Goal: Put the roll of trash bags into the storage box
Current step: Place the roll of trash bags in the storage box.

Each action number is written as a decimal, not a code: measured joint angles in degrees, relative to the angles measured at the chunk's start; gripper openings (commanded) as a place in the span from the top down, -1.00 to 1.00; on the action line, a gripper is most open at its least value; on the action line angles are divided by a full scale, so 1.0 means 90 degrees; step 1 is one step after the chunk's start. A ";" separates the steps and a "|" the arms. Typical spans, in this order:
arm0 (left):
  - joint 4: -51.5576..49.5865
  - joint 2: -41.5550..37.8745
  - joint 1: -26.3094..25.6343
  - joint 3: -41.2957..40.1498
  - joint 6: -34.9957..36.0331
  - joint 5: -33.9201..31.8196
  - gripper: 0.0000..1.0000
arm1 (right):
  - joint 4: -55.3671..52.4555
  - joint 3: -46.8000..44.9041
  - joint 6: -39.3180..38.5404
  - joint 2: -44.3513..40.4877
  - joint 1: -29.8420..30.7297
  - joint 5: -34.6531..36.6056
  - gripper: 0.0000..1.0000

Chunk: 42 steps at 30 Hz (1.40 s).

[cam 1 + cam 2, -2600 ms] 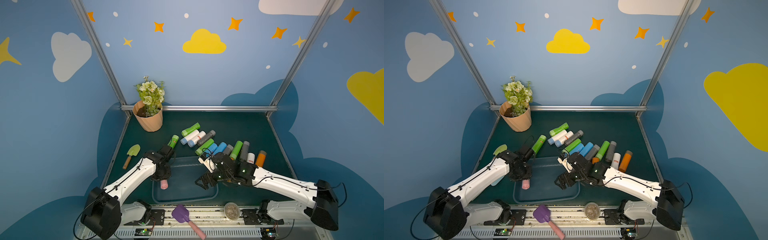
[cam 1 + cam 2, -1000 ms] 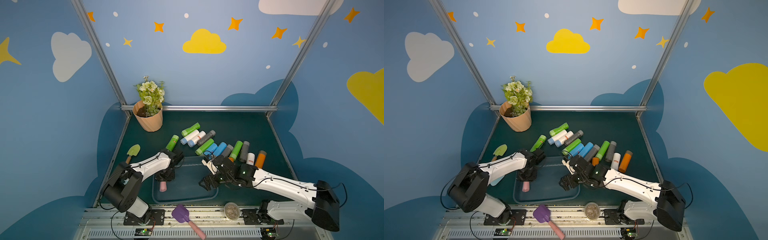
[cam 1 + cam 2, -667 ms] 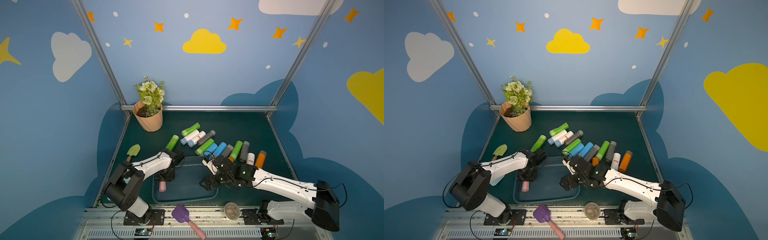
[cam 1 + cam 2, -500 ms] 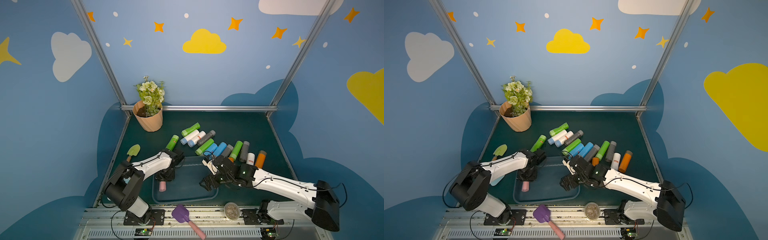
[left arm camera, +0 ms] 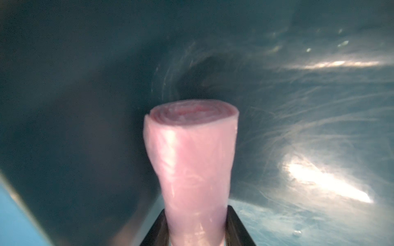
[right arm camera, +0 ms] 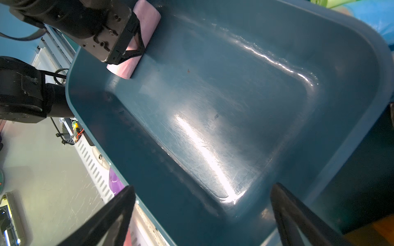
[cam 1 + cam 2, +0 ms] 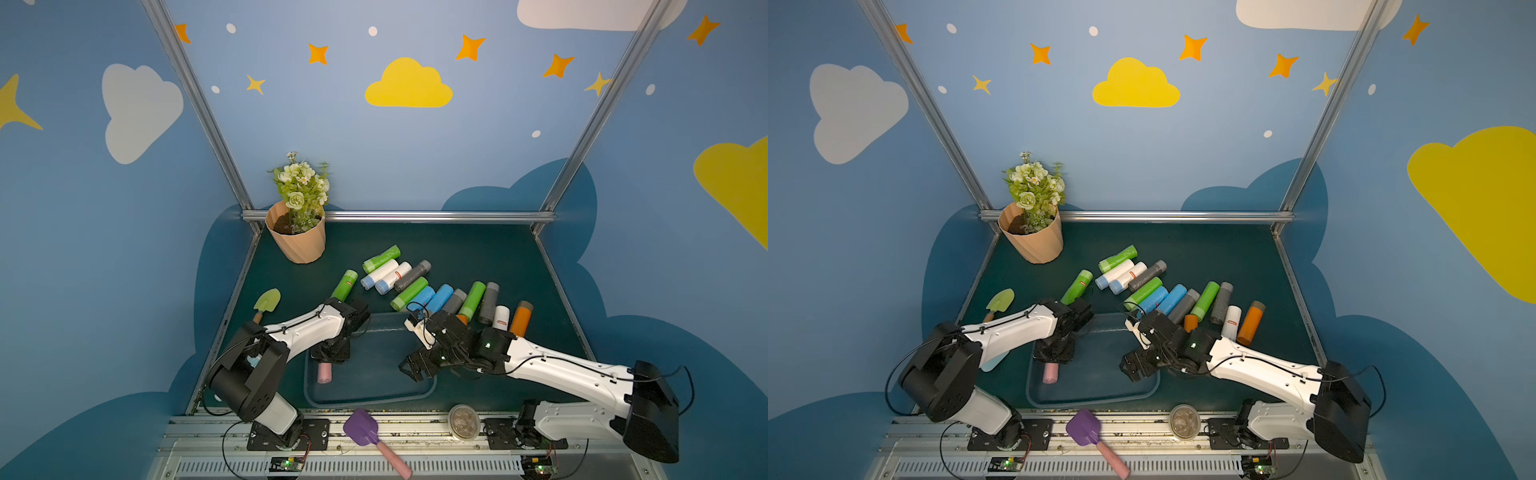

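Item 1: dark blue-grey translucent plastic storage box (image 7: 374, 374), nearest me on the table.
Item 2: soft pink plastic roll of trash bags (image 5: 191, 159), inside the box by its left wall. My left jaws (image 5: 197, 215) are opening around it near one end. I judge it light, squashy and slick, best held mid-length.
Item 3: my right jaws (image 6: 203, 188), wide and empty above the box.
Beyond: loose coloured rolls (image 7: 436, 297).

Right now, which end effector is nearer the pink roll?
Left. The left end effector straddles the pink roll inside the storage box; the right end effector hangs open over the box's opposite end, clear of the roll.
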 measured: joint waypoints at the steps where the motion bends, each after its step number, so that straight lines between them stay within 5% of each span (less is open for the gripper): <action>1: -0.0002 0.0000 -0.0007 0.0000 0.0000 -0.0002 0.16 | 0.0000 0.0002 0.0000 0.0000 0.0000 0.0000 -0.94; 42: -0.0262 -0.0687 -0.0138 0.0493 -0.0027 0.0138 -0.03 | -0.0250 0.0017 0.0044 -0.0418 -0.0296 0.0287 -0.93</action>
